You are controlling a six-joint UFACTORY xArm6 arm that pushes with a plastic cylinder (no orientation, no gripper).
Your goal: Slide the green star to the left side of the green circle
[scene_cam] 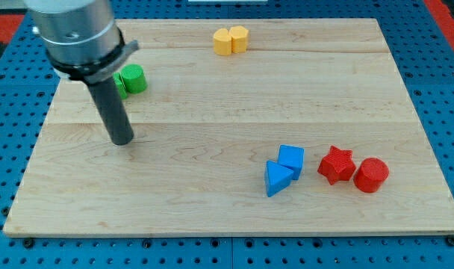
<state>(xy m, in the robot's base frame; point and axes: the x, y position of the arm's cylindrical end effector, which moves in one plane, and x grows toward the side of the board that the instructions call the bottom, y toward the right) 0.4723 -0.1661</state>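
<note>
The green circle (134,78) sits near the board's upper left. A bit of green, the green star (120,83), shows against its left side, mostly hidden behind my rod. My tip (122,140) rests on the board below and slightly left of the two green blocks, apart from them.
Two yellow blocks (231,39) touch each other at the top centre. A blue cube (291,160) and a blue triangle (277,178) sit at the lower right, with a red star (336,164) and a red circle (371,175) to their right. The wooden board (212,217) lies on a blue pegboard.
</note>
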